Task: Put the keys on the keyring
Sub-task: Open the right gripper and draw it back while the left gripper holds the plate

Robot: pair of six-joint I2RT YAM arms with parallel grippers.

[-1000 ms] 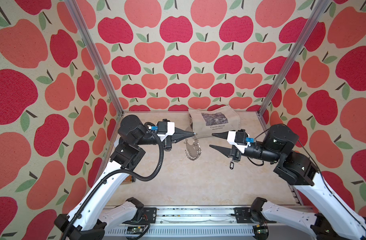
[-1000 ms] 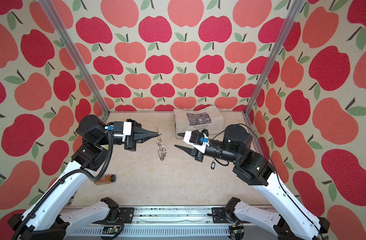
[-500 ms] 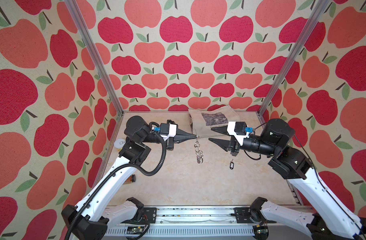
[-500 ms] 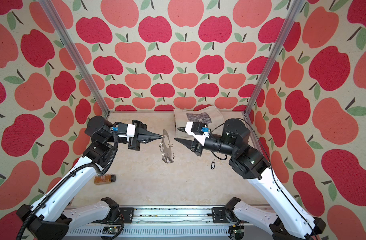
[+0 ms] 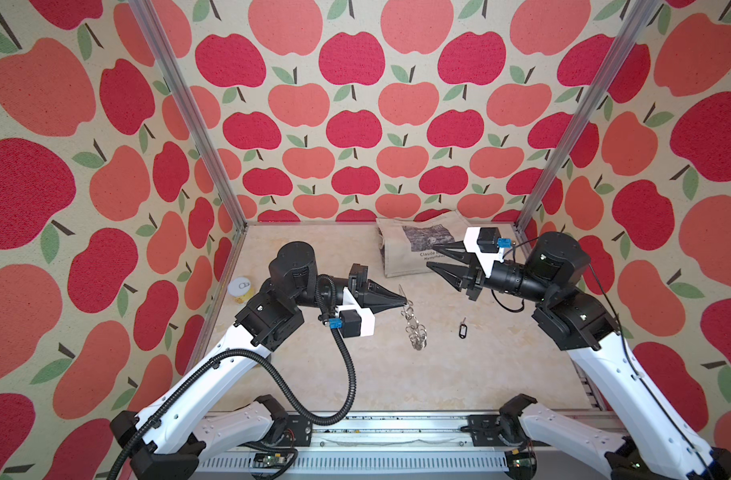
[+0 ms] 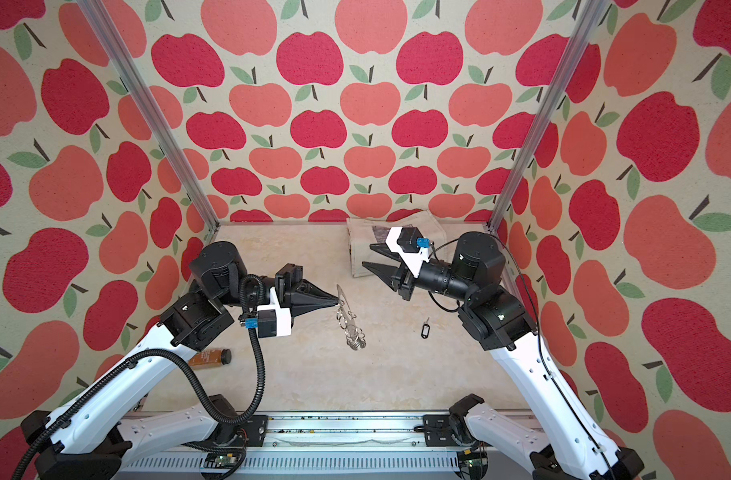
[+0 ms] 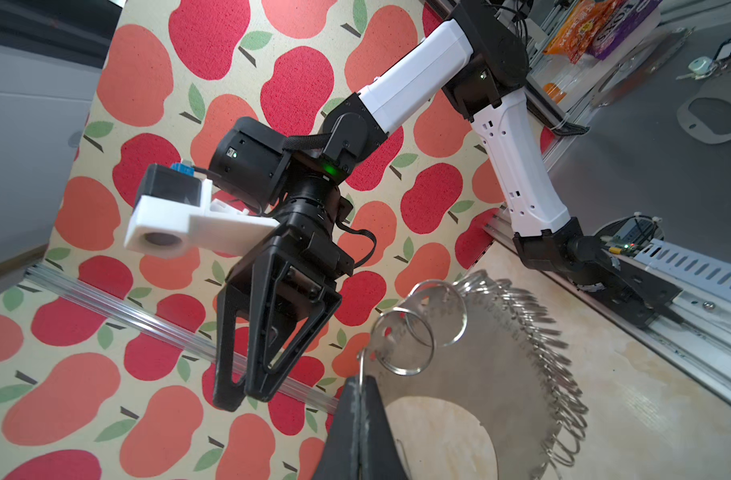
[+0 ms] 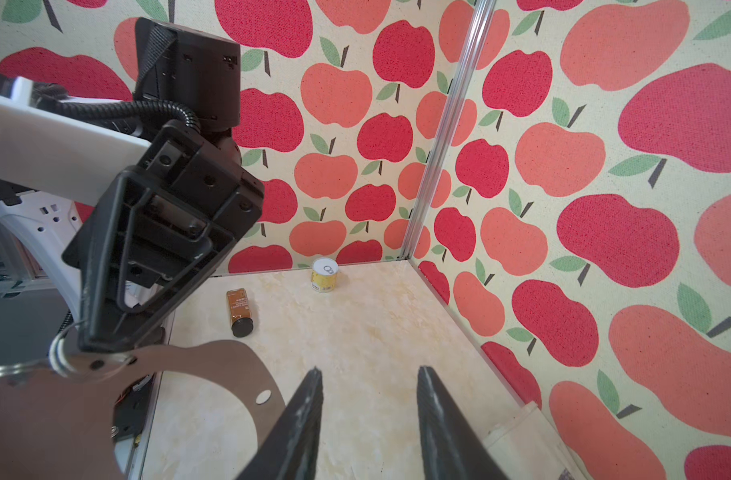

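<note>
The keyring (image 5: pixel 415 328) (image 6: pixel 351 329) hangs edge-on above the table's middle in both top views. It hangs by one silver ring from my left gripper (image 5: pixel 404 300) (image 6: pixel 338 302) (image 7: pixel 360 379), which is shut on that ring. Its grey face (image 7: pixel 480 365) fills the left wrist view; its tan face (image 8: pixel 43 415) shows in the right wrist view. The keys (image 5: pixel 462 330) (image 6: pixel 425 329) lie on the table, right of the keyring. My right gripper (image 5: pixel 432 258) (image 6: pixel 368 255) (image 8: pixel 368 370) is open and empty, raised behind and above the keys.
A printed tote bag (image 5: pixel 413 245) (image 6: pixel 359 249) lies at the back, just behind my right gripper. A yellow can (image 5: pixel 241 289) (image 8: pixel 324 275) stands by the left wall. A brown bottle (image 6: pixel 212 357) (image 8: pixel 239 309) lies near the left arm.
My left gripper has carried the keyring right and nearer, and its wrist has rolled over. My right gripper has swung toward the back. The keys have stayed on the table.
</note>
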